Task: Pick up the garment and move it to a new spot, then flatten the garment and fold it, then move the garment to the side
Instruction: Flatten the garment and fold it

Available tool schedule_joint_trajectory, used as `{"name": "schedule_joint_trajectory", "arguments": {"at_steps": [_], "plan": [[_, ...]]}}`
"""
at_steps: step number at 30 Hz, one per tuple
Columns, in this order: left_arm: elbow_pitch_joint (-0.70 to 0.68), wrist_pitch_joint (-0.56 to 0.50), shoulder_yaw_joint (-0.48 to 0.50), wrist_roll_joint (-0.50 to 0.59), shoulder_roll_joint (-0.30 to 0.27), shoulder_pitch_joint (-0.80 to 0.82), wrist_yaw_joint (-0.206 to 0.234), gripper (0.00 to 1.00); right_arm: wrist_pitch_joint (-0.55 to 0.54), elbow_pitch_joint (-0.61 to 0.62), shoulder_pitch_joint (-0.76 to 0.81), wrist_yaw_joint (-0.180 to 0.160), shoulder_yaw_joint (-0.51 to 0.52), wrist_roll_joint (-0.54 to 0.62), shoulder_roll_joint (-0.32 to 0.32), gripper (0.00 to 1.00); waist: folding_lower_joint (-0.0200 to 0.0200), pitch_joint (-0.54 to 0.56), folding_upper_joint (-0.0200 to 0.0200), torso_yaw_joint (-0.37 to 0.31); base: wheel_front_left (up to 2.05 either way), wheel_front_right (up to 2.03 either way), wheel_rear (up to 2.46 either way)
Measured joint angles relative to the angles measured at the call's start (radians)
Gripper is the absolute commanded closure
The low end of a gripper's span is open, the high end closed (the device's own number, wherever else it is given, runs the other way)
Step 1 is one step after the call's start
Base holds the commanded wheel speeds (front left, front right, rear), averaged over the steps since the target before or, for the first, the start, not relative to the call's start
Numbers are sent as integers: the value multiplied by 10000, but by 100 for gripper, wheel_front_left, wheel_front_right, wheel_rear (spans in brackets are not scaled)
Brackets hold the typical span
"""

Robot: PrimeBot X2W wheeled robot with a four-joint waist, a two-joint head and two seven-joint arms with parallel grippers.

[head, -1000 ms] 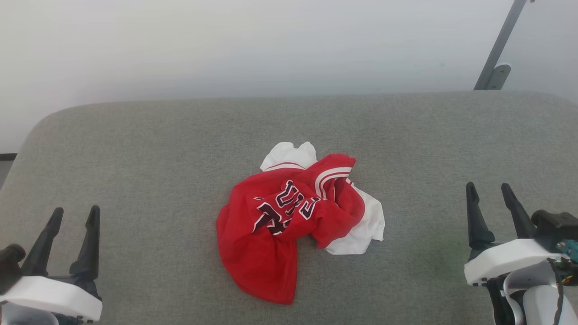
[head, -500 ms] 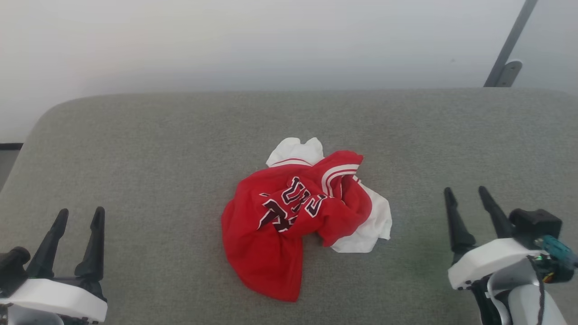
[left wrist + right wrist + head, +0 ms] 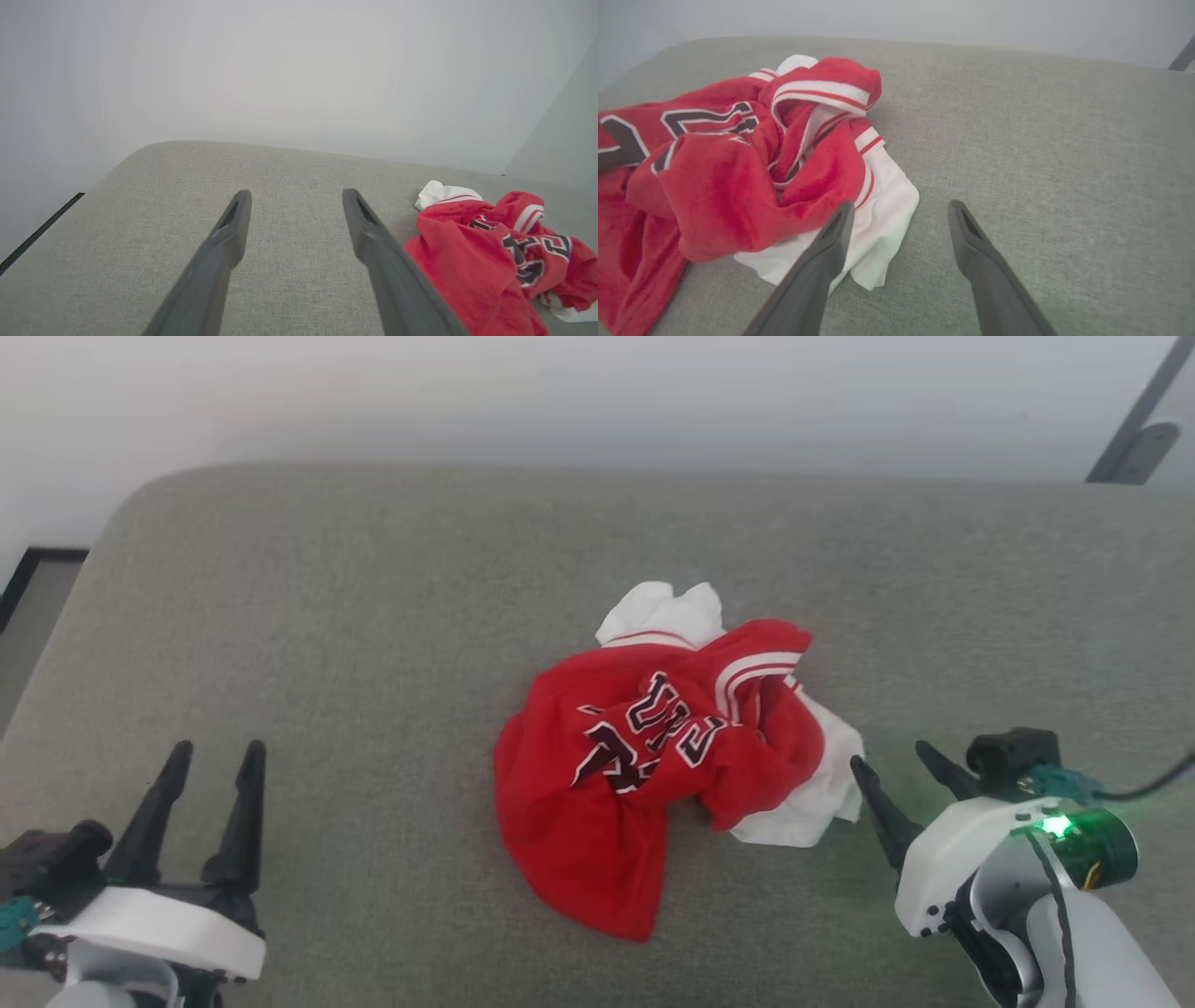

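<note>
The garment (image 3: 644, 775), a red jersey with white sleeves, striped trim and black lettering, lies crumpled in a heap at the middle of the grey cushioned surface (image 3: 373, 644). It also shows in the left wrist view as the garment (image 3: 486, 252) and in the right wrist view as the garment (image 3: 738, 168). My right gripper (image 3: 889, 758) stands open just right of the white sleeve, its left fingertip close to the cloth; in its own view the right gripper (image 3: 900, 207) hovers beside the sleeve edge. My left gripper (image 3: 217, 751) is open and empty at the lower left, well apart from the heap.
A pale wall rises behind the surface. A dark metal strut (image 3: 1134, 425) leans at the upper right. The surface's rounded left corner (image 3: 140, 504) borders a strip of floor (image 3: 37, 607).
The head camera has shifted, moving the whole picture. My right gripper has come leftward and closer to the white sleeve. The left gripper stays at the lower left, open.
</note>
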State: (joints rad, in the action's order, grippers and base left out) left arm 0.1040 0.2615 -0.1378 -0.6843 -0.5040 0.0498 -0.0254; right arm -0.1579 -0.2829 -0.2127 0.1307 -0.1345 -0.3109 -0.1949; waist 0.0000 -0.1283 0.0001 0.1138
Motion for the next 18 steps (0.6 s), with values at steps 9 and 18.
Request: {"name": "schedule_joint_trajectory", "arguments": {"at_steps": [9, 18], "plan": [[305, 0, -186, 174, 433, 690, -330, 0, -1845, -209, -394, 0, -483, -52, -389, 0, 0, -836, 0, 524, 0, 0, 0], [790, 2, -219, 349, 790, 1144, -598, 0, -4071, -456, -1157, -4, -550, -48, -460, 100, 0, -1308, 0, 1006, 0, 0, 0]]}}
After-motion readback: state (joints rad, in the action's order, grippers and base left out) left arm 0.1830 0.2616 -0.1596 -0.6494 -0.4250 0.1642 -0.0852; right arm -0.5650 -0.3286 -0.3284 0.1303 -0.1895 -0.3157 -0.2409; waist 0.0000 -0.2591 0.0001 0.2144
